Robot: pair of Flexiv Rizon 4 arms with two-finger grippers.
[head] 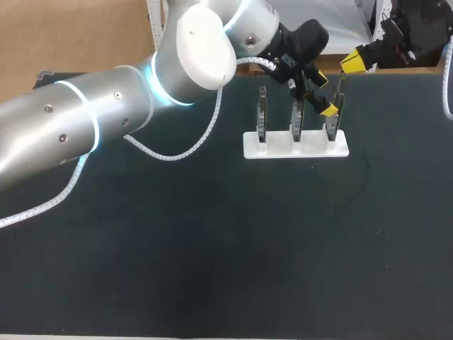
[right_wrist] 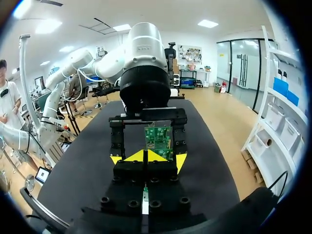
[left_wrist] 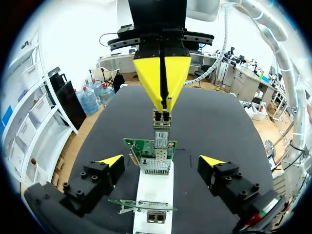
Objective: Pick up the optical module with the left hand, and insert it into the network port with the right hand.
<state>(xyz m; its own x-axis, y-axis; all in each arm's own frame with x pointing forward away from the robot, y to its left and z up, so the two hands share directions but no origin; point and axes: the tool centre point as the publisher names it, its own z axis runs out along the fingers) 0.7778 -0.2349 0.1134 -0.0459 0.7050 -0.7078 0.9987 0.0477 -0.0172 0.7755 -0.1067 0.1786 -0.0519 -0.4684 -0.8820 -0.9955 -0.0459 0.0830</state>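
Left gripper first: its two fingers stand wide apart and hold nothing. Between them, just ahead, a green card stands up on a white stand. The fingers and the card do not touch. Past the card, the right gripper points back toward the left one, with its yellow tips pressed tight on the module from both sides. So the module is in the right gripper, not the left. The module's free end meets the metal port on the card, but I cannot tell how deep it sits. Other cards stand on the same stand, on the black table. I think the pick up and the hand over are done, and the push-in step is on now. Next, the right gripper likely needs to push the module straight along the port till it stops, not tilted, and then let go. The left gripper should keep off the card, or a bump could bend it.
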